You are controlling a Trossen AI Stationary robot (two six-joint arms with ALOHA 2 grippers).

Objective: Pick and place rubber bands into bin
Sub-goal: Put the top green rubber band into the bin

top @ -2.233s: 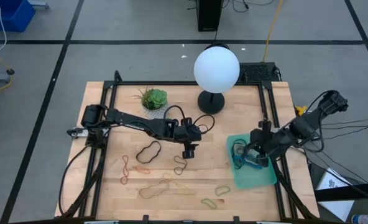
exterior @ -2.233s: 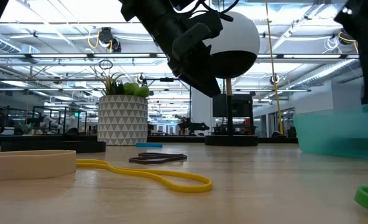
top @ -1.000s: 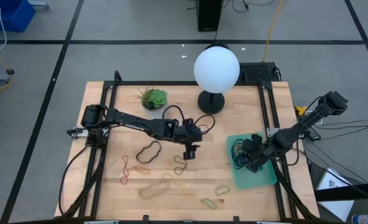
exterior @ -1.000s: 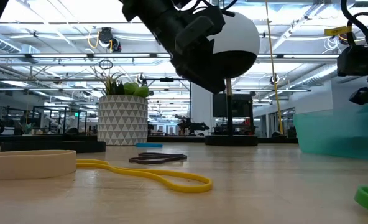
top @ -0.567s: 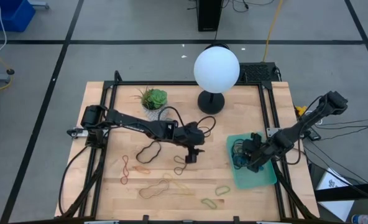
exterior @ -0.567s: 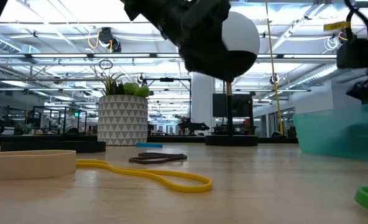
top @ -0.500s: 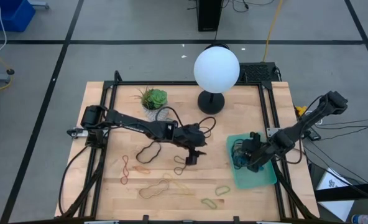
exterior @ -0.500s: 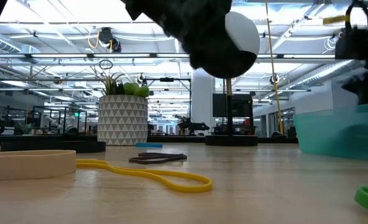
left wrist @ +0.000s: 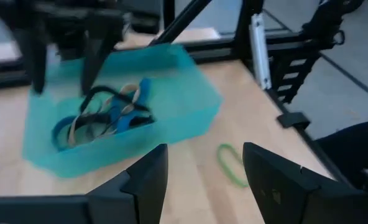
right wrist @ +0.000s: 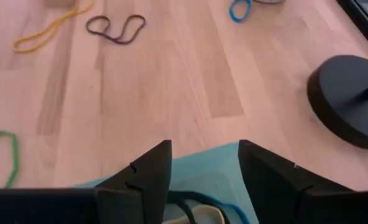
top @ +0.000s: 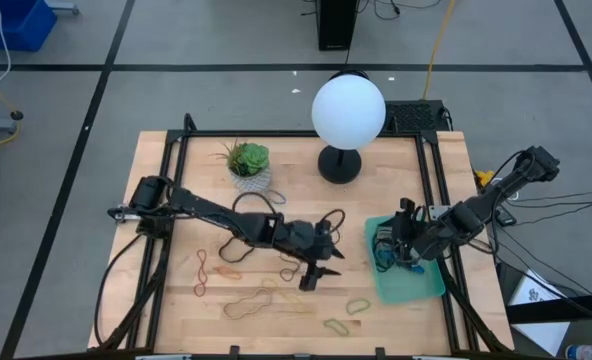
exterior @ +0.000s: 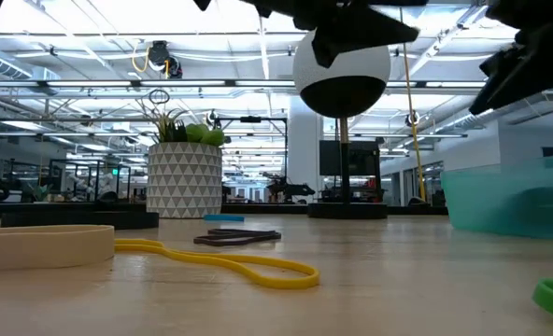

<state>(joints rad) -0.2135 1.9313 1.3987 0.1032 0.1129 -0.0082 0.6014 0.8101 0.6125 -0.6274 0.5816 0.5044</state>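
The job looks partly done. A small tangle of rubber bands (blue, black and tan, as far as can be told) already lies in the bin, the shallow teal tray at the right of the wooden surface. The right end effector hangs over the bin's far end with its fingers spread and nothing between them in its own wrist view, so I judge a drop has just been made there.

Plenty is left. On the surface to the left of the bin lie a black band, a red one, a tan one, a dark one and two green ones nearer the front edge; I count at least six, though overlaps make it uncertain.

The left end effector is low over the middle of the surface, near the dark band, its fingers apart and empty (its wrist view shows nothing held between them). It seems set for the next pick.
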